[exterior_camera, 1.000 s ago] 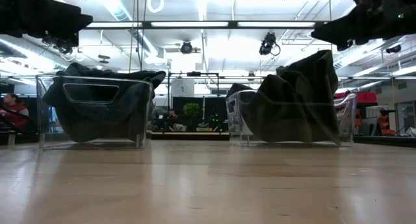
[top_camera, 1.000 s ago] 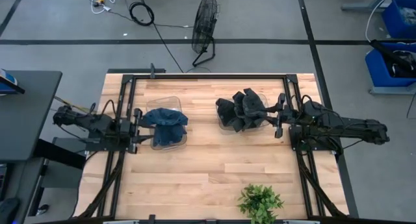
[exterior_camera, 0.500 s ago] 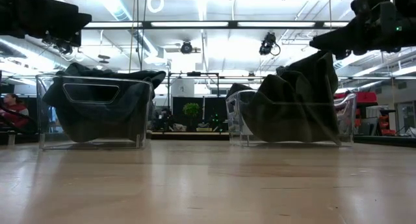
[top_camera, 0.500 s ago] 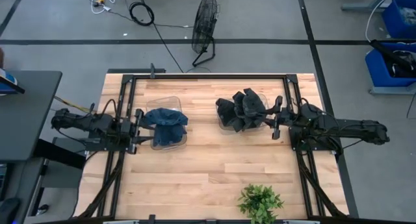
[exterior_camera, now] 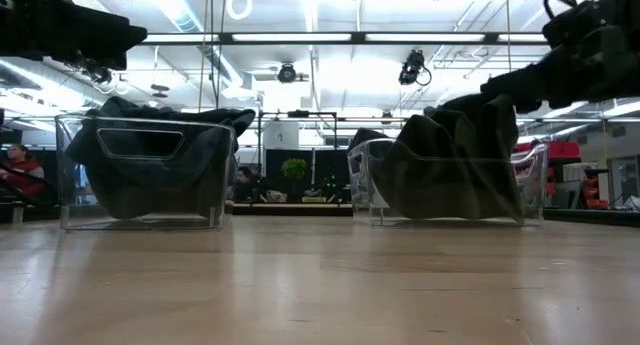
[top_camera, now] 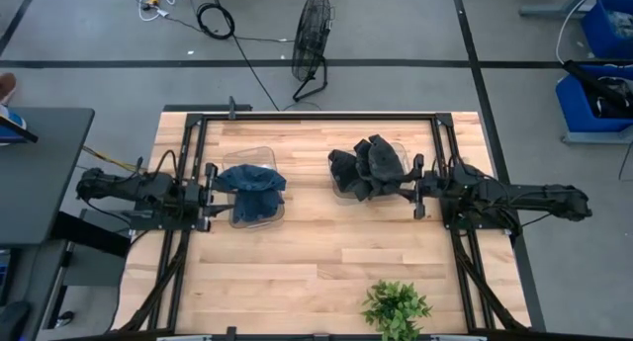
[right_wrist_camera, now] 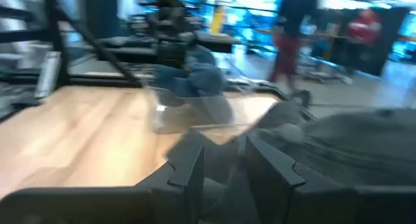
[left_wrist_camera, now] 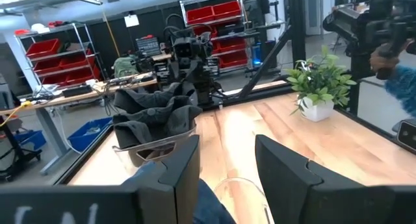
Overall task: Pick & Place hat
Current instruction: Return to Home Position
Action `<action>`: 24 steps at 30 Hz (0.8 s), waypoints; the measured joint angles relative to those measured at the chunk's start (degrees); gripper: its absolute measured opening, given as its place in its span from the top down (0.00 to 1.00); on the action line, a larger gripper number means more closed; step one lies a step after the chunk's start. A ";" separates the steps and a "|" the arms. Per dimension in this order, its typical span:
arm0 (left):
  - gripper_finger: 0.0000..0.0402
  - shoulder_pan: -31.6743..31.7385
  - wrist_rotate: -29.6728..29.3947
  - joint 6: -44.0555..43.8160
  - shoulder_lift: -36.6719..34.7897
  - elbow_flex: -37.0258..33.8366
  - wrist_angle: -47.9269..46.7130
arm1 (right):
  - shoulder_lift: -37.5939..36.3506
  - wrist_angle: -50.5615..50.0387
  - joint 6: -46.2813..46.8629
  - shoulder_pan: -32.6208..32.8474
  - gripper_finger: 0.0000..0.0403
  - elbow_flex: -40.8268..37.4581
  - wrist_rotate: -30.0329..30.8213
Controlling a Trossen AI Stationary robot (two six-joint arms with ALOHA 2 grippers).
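Observation:
Two clear plastic bins stand on the wooden table. The left bin (top_camera: pixel 240 154) holds a blue hat (top_camera: pixel 253 188); the right bin (exterior_camera: pixel 532 185) holds several dark grey hats (top_camera: pixel 366 169) heaped above its rim. My left gripper (top_camera: pixel 209 191) hovers open at the left bin's left side, and the blue hat (left_wrist_camera: pixel 211 208) shows just beyond its fingers. My right gripper (top_camera: pixel 416 186) is open at the right bin's right edge, level with the top of the grey heap (right_wrist_camera: pixel 354 139). In the low view the right gripper (exterior_camera: pixel 515 83) sits just above the heap's peak.
A potted plant (top_camera: pixel 396 306) stands near the table's near edge, right of centre. Black frame rails (top_camera: pixel 442 143) run along both sides and the far edge. Bare wood (top_camera: pixel 316 252) lies between the bins and the near edge. A fan (top_camera: pixel 313 35) stands on the floor beyond the table.
My right gripper has come down, closing in on the heap of grey hats at its right side. The hats and bins have stayed where they were.

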 joint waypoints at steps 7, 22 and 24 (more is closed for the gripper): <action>0.62 0.00 -0.08 -0.34 0.06 0.00 -0.35 | -0.71 0.11 -5.26 0.02 0.71 0.00 -5.61; 0.62 -0.02 -0.09 -1.95 0.07 0.00 -0.76 | -0.69 -11.00 5.00 0.02 0.71 0.13 -0.79; 0.62 -0.02 -0.09 -1.95 0.07 0.00 -0.74 | -0.71 -11.00 4.77 0.02 0.71 0.13 -0.70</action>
